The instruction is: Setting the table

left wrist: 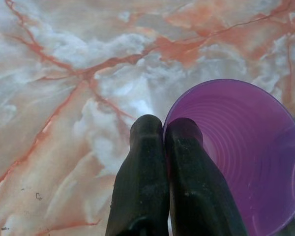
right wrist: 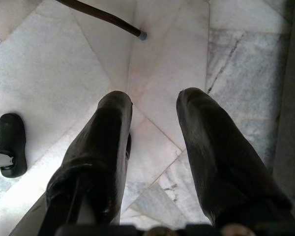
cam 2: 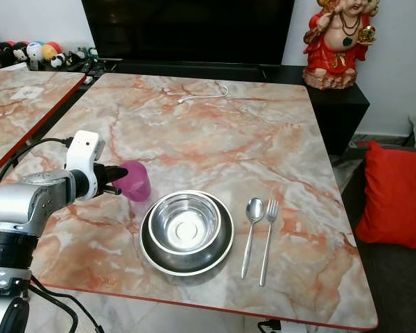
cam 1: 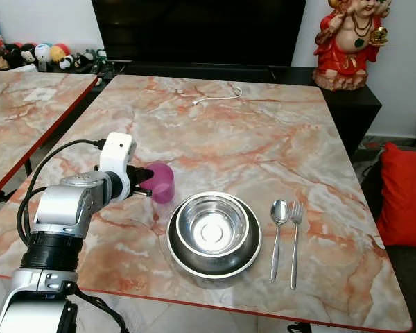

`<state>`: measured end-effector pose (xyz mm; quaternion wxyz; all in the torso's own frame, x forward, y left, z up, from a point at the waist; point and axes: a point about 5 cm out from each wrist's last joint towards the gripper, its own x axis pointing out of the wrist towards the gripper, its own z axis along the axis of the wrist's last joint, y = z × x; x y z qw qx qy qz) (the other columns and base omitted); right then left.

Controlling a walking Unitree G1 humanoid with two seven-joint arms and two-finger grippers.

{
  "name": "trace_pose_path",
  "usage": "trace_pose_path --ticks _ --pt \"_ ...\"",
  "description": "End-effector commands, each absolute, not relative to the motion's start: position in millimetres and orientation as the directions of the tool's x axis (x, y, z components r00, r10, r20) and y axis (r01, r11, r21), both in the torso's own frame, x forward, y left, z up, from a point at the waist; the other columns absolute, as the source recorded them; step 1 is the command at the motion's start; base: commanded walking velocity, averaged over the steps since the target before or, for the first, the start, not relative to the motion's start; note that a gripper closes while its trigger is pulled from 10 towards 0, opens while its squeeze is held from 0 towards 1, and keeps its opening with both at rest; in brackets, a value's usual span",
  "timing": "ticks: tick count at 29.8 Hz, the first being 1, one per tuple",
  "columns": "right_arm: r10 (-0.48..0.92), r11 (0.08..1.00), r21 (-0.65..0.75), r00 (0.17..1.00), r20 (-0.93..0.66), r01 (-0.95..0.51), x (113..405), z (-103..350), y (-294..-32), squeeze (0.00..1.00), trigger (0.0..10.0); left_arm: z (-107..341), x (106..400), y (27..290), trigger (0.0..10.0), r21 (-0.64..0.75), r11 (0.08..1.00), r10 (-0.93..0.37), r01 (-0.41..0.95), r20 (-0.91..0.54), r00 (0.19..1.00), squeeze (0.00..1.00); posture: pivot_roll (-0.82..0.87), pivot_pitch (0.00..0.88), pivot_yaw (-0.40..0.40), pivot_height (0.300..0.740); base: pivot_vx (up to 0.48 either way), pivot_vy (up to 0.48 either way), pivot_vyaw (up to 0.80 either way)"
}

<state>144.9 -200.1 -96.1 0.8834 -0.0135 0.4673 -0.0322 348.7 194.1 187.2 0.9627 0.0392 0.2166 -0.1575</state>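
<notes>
A purple cup point(cam 1: 161, 182) stands on the marble table point(cam 1: 263, 132), just left of a steel bowl point(cam 1: 213, 232). My left gripper point(cam 1: 144, 183) is shut on the cup's near rim; in the left wrist view one finger point(left wrist: 187, 147) is inside the cup point(left wrist: 246, 162) and the other outside. A spoon point(cam 1: 278, 236) and a fork point(cam 1: 295, 239) lie side by side to the right of the bowl. My right gripper point(right wrist: 155, 105) hangs open over the tiled floor.
A white cable point(cam 1: 218, 97) lies at the table's far side. A second marble table point(cam 1: 21, 118) stands to the left. A red figurine point(cam 1: 350, 41) and a dark screen are behind; a red cushion point(cam 1: 405, 198) is at the right.
</notes>
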Motion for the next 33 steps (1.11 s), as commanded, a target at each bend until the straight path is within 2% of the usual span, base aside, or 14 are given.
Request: trace_pose_path --ticks 1,33 --pt "-0.072 0.997 -0.061 0.550 -0.832 0.039 140.9 -97.5 -200.9 0.00 10.0 181.3 346.7 194.6 10.0 0.005 0.953 -0.268 0.304 -0.459 0.847 0.00 0.07 0.000 0.008 0.740 0.000 0.000 0.00" --pt "-0.075 0.997 -0.062 0.547 -0.834 0.042 141.0 -97.5 -201.0 0.00 10.0 175.3 342.8 193.9 10.0 0.016 0.947 -0.274 0.322 -0.488 0.829 0.00 0.07 0.008 0.010 0.740 0.000 0.000 0.00"
